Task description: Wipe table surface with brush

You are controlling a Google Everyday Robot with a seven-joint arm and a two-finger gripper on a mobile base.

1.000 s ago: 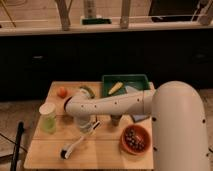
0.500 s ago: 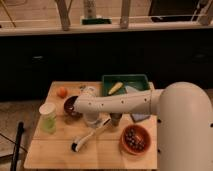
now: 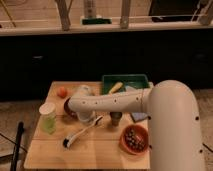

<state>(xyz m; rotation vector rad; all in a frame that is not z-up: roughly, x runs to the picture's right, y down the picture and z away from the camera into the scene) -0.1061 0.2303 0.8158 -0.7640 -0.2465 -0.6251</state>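
One brush [image 3: 80, 133] on bench [image 3: 105, 156], near middle, slightly twd left-front. Long axis diagonal: dark head low, aimed at front-left corner; white handle rising twd centre, upper end right at tool [image 3: 89, 118]. Tool above bench centre-left, at end of white arm reaching in from right edge. Looks to be gripping handle top, but grip hidden: cannot tell. Likely next: sweep head across open planks along front edge, minding green cup [image 3: 48, 118] by left edge.

1 table surface [image 3: 100, 150]. 1 brush [image 3: 80, 134], left-front area. 1 green tray [image 3: 125, 80], back edge. 2 bowls: 1 orange [image 3: 134, 140] nr front-right corner, 1 dark [image 3: 68, 107] left-centre. 2 cups: 1 green at left edge, 1 dark right of gripper. 1 orange fruit [image 3: 62, 92], back-left corner. 1 gripper [image 3: 86, 116], over centre.
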